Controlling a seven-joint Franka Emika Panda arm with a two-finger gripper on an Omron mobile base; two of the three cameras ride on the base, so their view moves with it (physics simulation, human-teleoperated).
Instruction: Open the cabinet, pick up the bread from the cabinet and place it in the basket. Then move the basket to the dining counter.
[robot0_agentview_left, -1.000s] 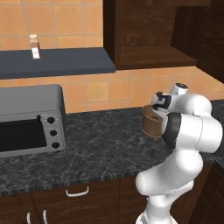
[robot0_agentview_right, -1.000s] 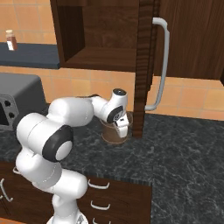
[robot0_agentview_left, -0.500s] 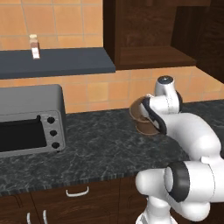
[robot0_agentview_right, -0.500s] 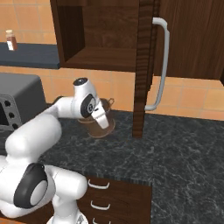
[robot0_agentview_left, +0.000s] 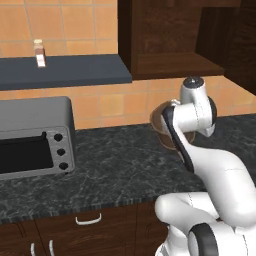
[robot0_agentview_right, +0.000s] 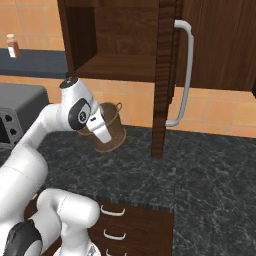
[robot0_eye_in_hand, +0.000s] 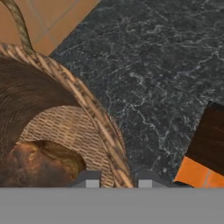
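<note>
Flat, even rendered light, nothing blown out

Both base views are bright and sharp with barely any shadows; the open dark brown wooden cabinet (robot0_agentview_right: 120, 37) interior goes murky. The hand view looks softer, the brown woven basket (robot0_eye_in_hand: 65, 127) blurry up close.

In the left base view, the arm covers most of the basket (robot0_agentview_left: 161, 125) at centre right, leaving a sliver. In the hand view, the bread (robot0_eye_in_hand: 41, 164) at lower left is cut by the bottom band, and the basket runs off the left edge. The small bottle (robot0_agentview_left: 39, 53) at upper left is too small to identify.
</note>
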